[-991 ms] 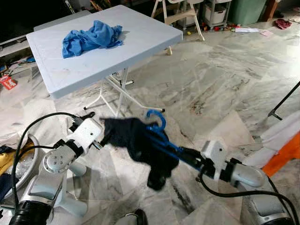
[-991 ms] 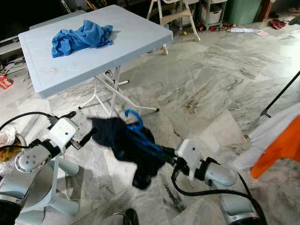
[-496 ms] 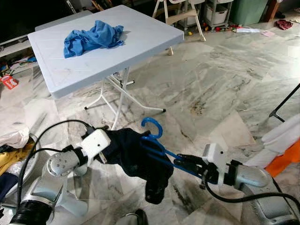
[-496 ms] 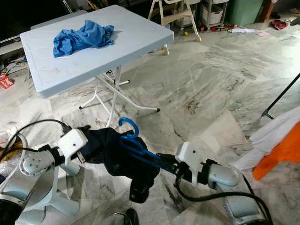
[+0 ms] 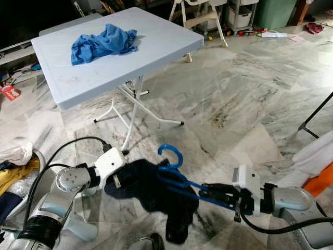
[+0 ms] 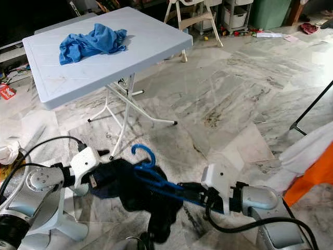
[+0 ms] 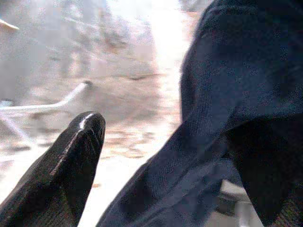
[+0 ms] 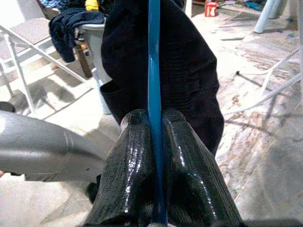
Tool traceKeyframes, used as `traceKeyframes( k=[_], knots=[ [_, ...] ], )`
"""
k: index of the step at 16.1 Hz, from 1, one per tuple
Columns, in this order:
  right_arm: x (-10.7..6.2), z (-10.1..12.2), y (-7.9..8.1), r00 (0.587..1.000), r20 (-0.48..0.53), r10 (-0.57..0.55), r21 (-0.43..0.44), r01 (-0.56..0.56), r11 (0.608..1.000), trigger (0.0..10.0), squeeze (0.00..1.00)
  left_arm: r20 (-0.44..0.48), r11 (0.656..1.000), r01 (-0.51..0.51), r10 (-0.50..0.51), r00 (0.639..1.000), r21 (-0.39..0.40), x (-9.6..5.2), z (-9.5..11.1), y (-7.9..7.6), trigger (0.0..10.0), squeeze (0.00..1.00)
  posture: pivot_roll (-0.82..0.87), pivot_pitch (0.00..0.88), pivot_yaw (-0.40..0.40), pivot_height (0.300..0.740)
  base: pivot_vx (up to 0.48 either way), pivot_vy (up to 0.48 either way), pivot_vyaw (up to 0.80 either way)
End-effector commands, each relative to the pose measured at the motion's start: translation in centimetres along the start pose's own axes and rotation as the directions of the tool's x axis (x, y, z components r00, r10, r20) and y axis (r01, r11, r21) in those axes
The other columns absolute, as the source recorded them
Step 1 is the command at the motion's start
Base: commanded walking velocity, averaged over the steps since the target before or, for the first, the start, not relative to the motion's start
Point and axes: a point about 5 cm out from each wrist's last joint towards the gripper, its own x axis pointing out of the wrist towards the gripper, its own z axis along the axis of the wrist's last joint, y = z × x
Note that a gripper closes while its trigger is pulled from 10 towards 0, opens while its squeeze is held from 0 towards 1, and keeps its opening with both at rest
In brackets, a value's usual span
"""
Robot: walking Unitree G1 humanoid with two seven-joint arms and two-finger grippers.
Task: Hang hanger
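A blue plastic hanger (image 5: 179, 179) with a dark navy garment (image 5: 156, 192) draped over it hangs low over the marble floor, its hook (image 5: 169, 152) pointing up. My right gripper (image 5: 209, 189) is shut on the hanger's bar; the right wrist view has the blue bar (image 8: 154, 71) pinched between both fingers (image 8: 135, 161). My left gripper (image 5: 120, 180) is pressed against the garment's left end. In the left wrist view one black finger (image 7: 61, 179) stands apart from the navy cloth (image 7: 227, 109), which covers the other finger.
A white folding table (image 5: 156, 47) with a crumpled blue cloth (image 5: 103, 41) stands behind, its legs (image 5: 136, 104) close to the hanger. White and orange clothing (image 5: 317, 161) and a black rack leg (image 5: 315, 117) are at the right. Laundry (image 5: 15, 169) lies at the left.
The hanger and garment have sunk lower. My left gripper has come down and in against the garment, and my right gripper has drawn back to the right along the bar.
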Motion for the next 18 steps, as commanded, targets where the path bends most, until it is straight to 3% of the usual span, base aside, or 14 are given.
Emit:
traceKeyframes(
  k=[1, 2, 9, 18],
  knots=[
    [0.6, 1.2, 0.6, 0.996, 0.052, 0.067, -0.029, -0.065, 0.997, 10.0, 0.0, -0.018, 0.997, 0.061, -0.062, 0.998, -0.041, -0.4, -0.6, -0.3, 4.7, 0.0, -0.15, 0.091, 0.161, 0.74, 0.0, 0.0, 0.0],
    [0.6, 1.2, 0.6, 0.996, 0.053, 0.07, -0.026, -0.069, 0.997, 10.0, 0.0, -0.02, 0.989, 0.134, -0.136, 0.991, -0.058, -0.6, -0.9, -1.1, 0.0, 0.0, -0.15, 0.092, 0.161, 0.74, 0.0, 0.0, 0.0],
    [0.5, 1.2, 1.0, 0.995, 0.039, 0.095, -0.015, -0.095, 0.995, 10.0, 0.0, -0.006, 0.967, 0.234, -0.236, 0.972, -0.095, -0.6, -1.2, -2.0, 0.0, 0.0, -0.15, 0.096, 0.158, 0.74, 0.0, 0.0, 0.0],
    [0.9, 1.0, 0.9, 0.994, 0.033, 0.104, -0.017, -0.104, 0.994, 10.0, 0.0, -0.005, 0.963, 0.245, -0.247, 0.969, -0.111, -0.9, -1.4, -2.0, 0.0, 0.0, -0.15, 0.094, 0.152, 0.74, 0.0, 0.0, 0.0]
  ],
)
